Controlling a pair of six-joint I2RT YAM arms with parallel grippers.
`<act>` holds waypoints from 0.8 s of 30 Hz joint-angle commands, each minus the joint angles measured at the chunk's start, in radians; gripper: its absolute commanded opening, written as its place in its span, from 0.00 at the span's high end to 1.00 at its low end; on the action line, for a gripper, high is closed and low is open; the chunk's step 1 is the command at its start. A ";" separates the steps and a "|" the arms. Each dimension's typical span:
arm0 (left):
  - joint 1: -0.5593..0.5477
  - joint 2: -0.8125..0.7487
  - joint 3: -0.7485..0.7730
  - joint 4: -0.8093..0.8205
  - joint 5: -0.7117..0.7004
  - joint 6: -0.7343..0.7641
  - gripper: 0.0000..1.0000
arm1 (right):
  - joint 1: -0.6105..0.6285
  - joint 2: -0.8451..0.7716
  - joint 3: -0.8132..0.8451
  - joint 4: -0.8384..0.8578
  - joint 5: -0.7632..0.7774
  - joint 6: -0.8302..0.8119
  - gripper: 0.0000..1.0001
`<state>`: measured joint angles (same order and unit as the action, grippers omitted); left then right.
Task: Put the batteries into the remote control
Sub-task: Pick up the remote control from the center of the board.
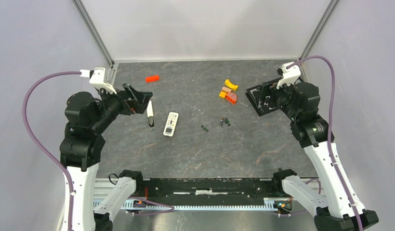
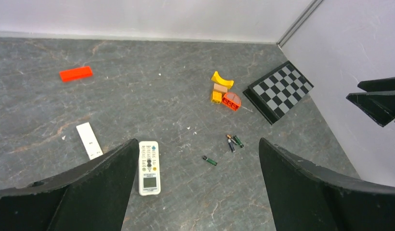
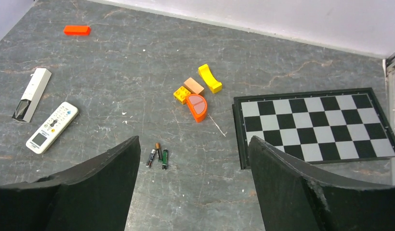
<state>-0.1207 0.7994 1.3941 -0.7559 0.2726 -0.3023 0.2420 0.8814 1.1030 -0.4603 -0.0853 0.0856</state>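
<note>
Dark marbled tabletop (image 1: 195, 149), pale grey walls (image 1: 205, 29), metal corner posts (image 1: 92, 29)

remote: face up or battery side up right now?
Face up. The remote control lies flat with its buttons and small screen showing in both wrist views, so the battery recess is underneath, out of sight.

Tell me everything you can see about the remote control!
The remote control is a slim white plastic-looking bar lying flat, face up, on the dark table. It shows rows of small buttons and a grey screen at one end. Its back is hidden. Nothing touches it; the batteries lie apart from it.
</note>
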 commanded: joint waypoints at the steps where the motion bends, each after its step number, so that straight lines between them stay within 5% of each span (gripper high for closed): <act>1: 0.001 -0.020 -0.076 0.077 0.052 0.013 0.00 | 0.003 -0.009 -0.040 0.061 -0.028 0.029 0.13; 5: 0.001 -0.052 -0.196 0.179 0.153 -0.021 0.00 | 0.003 0.013 -0.099 0.098 -0.139 0.075 0.14; 13: -0.036 0.029 -0.347 0.263 0.118 -0.215 0.01 | 0.003 0.029 -0.230 0.192 -0.238 0.165 0.21; 20: -0.343 0.184 -0.393 0.202 -0.291 -0.190 0.00 | 0.003 0.029 -0.315 0.221 -0.279 0.209 0.24; 24: -0.424 0.306 -0.426 0.207 -0.472 -0.207 0.00 | 0.003 0.027 -0.346 0.223 -0.276 0.225 0.24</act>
<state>-0.4885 1.0237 0.9974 -0.5541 0.0467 -0.4641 0.2424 0.9176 0.7753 -0.2913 -0.3393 0.2764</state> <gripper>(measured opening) 0.993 0.766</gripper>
